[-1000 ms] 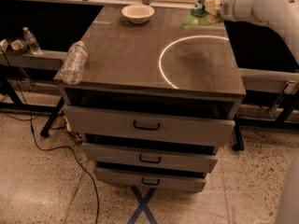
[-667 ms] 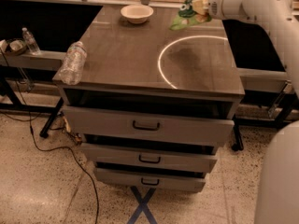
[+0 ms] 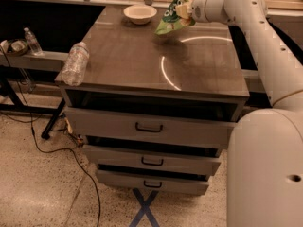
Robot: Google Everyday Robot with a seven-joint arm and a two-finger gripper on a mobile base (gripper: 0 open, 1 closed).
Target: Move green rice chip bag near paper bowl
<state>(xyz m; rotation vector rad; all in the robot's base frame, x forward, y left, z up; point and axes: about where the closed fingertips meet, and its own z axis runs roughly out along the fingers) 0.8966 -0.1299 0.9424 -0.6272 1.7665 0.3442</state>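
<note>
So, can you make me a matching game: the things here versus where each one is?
Things:
1. green rice chip bag
2. paper bowl
3. water bottle
4. end effector

Places:
A. lying on its side at the cabinet top's front left edge
B. above the far right, gripping the bag
C. resting at the top's far edge
D. held in the air, just right of the bowl

Pairs: 1-D, 2-C, 3-A, 4-B

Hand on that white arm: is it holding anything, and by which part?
The hand, raised right of the paper bowl, holds the green rice chip bag by its upper right edge.
</note>
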